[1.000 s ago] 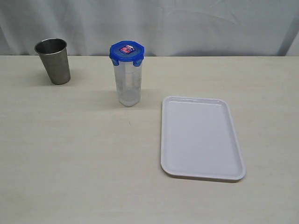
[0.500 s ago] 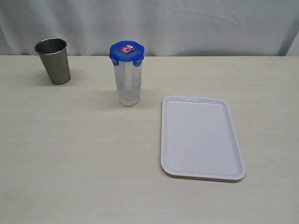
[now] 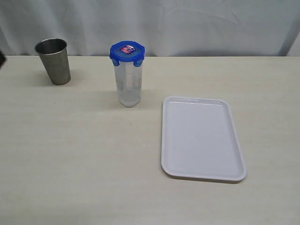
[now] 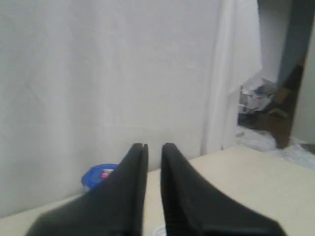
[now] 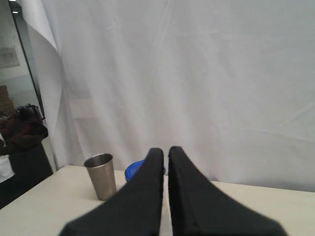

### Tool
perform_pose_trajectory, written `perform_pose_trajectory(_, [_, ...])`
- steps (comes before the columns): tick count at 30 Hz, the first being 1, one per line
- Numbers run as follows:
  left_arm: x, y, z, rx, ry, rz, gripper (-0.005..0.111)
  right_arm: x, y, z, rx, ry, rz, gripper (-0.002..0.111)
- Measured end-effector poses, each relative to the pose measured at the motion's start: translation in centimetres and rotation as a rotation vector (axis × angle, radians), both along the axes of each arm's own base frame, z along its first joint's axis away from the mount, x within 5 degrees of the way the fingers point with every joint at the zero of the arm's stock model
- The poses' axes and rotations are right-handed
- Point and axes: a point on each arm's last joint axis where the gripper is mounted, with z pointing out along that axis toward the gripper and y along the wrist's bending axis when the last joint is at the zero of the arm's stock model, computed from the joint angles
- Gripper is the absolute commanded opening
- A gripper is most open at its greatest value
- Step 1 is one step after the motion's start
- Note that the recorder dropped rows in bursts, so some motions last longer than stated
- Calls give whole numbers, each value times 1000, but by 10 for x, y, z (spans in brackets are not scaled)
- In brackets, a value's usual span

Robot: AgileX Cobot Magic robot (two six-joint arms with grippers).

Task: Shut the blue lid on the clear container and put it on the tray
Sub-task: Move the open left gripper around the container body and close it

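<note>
The clear container (image 3: 128,86) stands upright on the table, left of the tray (image 3: 201,138), with the blue lid (image 3: 127,52) sitting on its rim. The white tray lies flat with nothing on it. In the left wrist view my left gripper (image 4: 154,146) hangs in the air well away from the lid (image 4: 98,176), its jaws a narrow gap apart and empty. My right gripper (image 5: 166,149) is shut and empty, also far off, with the lid (image 5: 134,170) partly hidden behind one finger. Neither gripper's fingers show in the exterior view.
A grey steel cup (image 3: 52,61) stands at the back left of the table; the right wrist view shows the cup (image 5: 100,176) beside the lid. A white curtain hangs behind the table. A dark bit of arm (image 3: 1,58) shows at the exterior view's left edge.
A dark bit of the left arm has come into the exterior view at its left edge. The container, lid, tray and cup have not moved.
</note>
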Motion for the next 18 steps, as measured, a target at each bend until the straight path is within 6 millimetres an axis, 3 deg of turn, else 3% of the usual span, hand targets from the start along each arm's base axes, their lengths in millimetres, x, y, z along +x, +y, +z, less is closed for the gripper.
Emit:
perform_pose_trajectory(1, [13, -3, -7, 1, 6, -40, 48, 0, 1, 0, -3, 4, 9, 4])
perform_pose_trajectory(2, [25, -6, -12, 3, 4, -71, 70, 0, 2, 0, -4, 6, 15, 4])
perform_pose_trajectory(3, [57, -11, -31, 19, 33, -117, 76, 0, 2, 1, -5, 8, 20, 4])
perform_pose_trajectory(4, [71, -12, -40, 37, 45, -124, 84, 0, 2, 1, -5, 8, 20, 4])
perform_pose_trajectory(5, [105, -14, -67, 93, 103, -133, 85, 0, 2, 1, -5, 8, 20, 4])
perform_pose_trajectory(9, [186, -23, -131, 193, 165, -233, 85, 0, 2, 1, -13, 4, 19, 4])
perform_pose_trajectory(12, [227, -45, -163, 226, 140, -317, 85, 0, 2, 1, -17, 2, 19, 4])
perform_pose_trajectory(14, [248, -65, -173, 235, 91, -363, 85, 0, 2, 1, -21, 0, 18, 4])
perform_pose_trajectory(18, [268, -89, -188, 230, 80, -397, 85, 0, 2, 1, -22, 0, 18, 4])
